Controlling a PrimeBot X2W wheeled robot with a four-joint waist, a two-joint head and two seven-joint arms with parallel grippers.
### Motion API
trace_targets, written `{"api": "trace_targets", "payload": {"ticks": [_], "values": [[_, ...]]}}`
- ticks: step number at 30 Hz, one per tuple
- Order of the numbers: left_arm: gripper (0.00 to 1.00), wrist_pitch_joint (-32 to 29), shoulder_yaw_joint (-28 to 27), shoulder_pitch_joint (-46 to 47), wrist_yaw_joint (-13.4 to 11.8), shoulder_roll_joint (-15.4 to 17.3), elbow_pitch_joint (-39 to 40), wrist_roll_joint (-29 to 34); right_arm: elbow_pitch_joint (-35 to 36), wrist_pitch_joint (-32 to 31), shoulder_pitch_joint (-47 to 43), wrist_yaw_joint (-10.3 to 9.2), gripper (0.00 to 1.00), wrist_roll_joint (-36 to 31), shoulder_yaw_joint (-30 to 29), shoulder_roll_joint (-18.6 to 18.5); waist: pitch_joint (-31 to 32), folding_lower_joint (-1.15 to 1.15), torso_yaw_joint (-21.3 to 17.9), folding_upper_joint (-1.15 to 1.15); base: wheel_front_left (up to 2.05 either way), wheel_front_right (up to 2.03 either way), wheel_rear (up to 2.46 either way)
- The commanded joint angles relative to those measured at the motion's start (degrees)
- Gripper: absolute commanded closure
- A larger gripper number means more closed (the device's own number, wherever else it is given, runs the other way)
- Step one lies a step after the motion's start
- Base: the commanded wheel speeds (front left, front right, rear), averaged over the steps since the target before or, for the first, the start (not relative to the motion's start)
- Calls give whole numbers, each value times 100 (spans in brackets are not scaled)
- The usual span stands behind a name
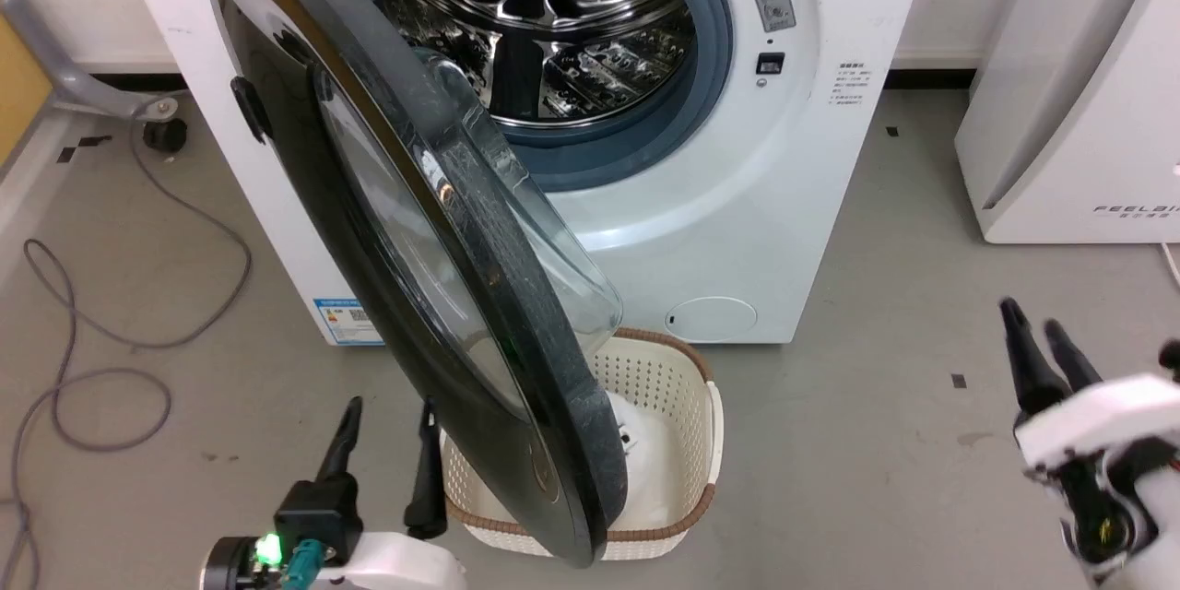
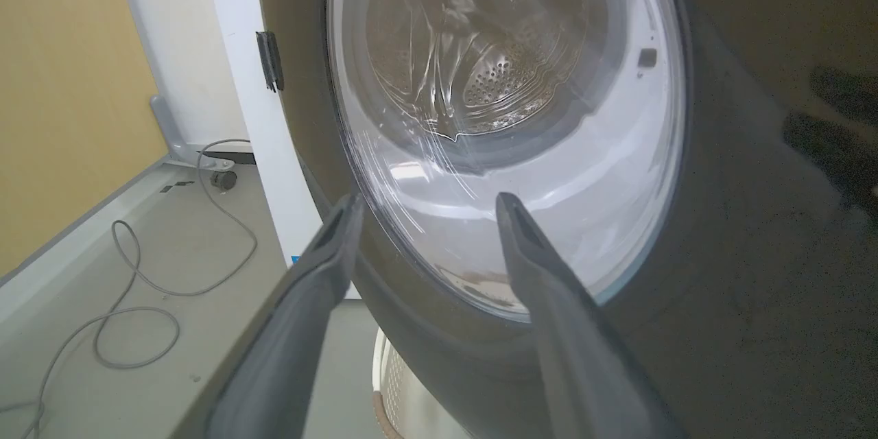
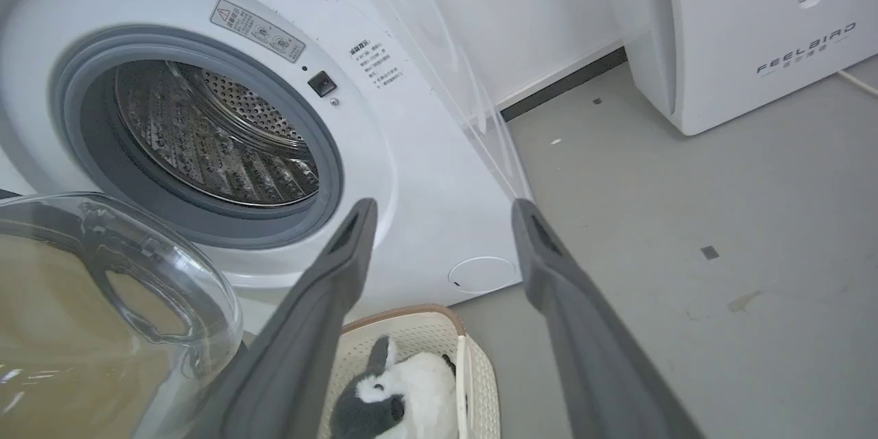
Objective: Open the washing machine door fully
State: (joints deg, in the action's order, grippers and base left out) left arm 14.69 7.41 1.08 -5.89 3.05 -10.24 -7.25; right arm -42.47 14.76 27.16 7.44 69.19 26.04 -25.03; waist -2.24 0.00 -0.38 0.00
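The washing machine (image 1: 737,203) stands ahead, its steel drum (image 1: 544,18) exposed. Its round black door (image 1: 304,203) is swung out on the left hinge, standing roughly edge-on to me, the clear glass bowl (image 1: 544,240) bulging toward the machine. My left gripper (image 1: 387,406) is open, low at the left just outside the door's lower rim; in the left wrist view the door's outer face (image 2: 754,254) looms close beyond the open fingers (image 2: 535,254). My right gripper (image 1: 1032,313) is open at the lower right, away from the door. The right wrist view shows the glass bowl (image 3: 137,267) and the machine front (image 3: 425,185).
A cream laundry basket (image 1: 691,387) with a white and grey soft toy (image 3: 391,391) sits on the floor under the door. A grey cable (image 1: 92,341) loops at the left. A white FEELBIRD appliance (image 1: 1079,111) stands at the right. A caster and grey bracket (image 1: 157,120) sit far left.
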Motion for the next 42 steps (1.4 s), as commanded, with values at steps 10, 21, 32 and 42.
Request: {"api": "trace_targets", "payload": {"ticks": [10, 21, 32, 42], "values": [[0, 30, -117, -82, 39, 58, -69, 10, 2891, 23, -2116, 5, 0, -5029, -3400, 1799, 101, 0, -28, 0, 0, 0, 0], [0, 30, -146, -97, 81, 63, -159, 52, 4493, -369, -3450, 5, 0, -6679, -2746, 2209, 210, 0, -3, 0, 0, 0, 0], [100, 30, -105, -107, 154, 84, -341, 25, 4306, -382, -3505, 5, 0, -6311, -2691, 2214, 240, 0, -6, 0, 0, 0, 0], [100, 21, 16, 4, 335, 96, -186, -106, 4168, -380, -3441, 5, 0, -6085, -2650, 2215, 226, 0, 35, 0, 0, 0, 0]]}}
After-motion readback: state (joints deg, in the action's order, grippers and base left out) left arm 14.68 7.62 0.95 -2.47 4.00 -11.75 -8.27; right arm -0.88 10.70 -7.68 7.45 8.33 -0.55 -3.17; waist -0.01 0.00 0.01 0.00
